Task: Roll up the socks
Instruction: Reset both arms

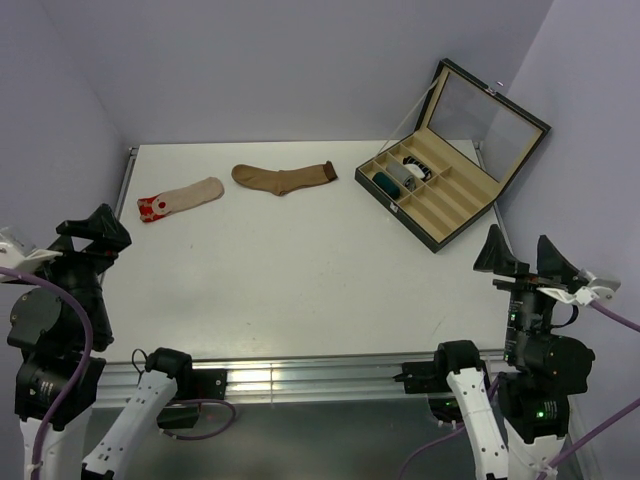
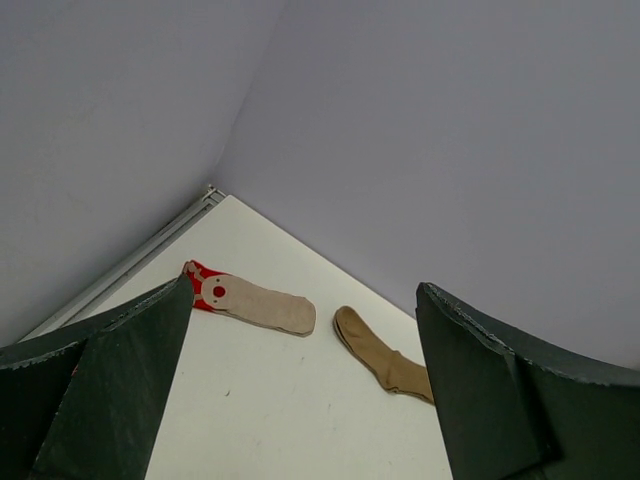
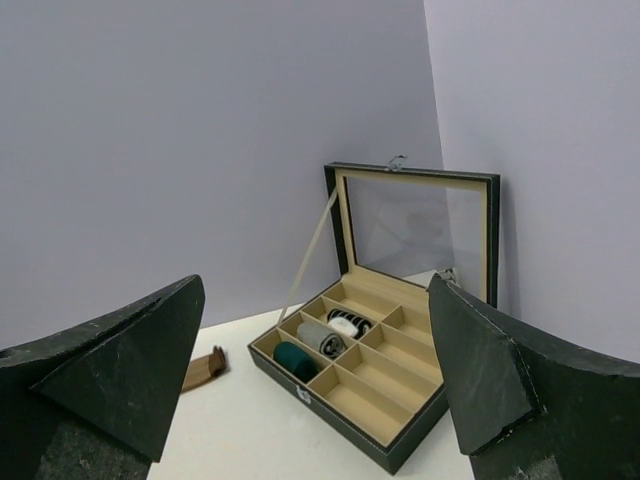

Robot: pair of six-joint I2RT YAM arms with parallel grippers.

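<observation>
Jaws on both my arms stand spread wide, with nothing between the fingers. In the overhead view my left gripper hangs at the lower left and my right gripper at the lower right. Both are well apart from every piece of fabric.

On the white table, toward the upper left, the beige red-toed sock lies flat. The brown sock lies flat to its right, and the two do not touch.

In the upper right sits the open box, its glass lid tilted back. Three rolls rest side by side in the compartments at its left end: the teal roll, the grey roll and the striped roll.
</observation>
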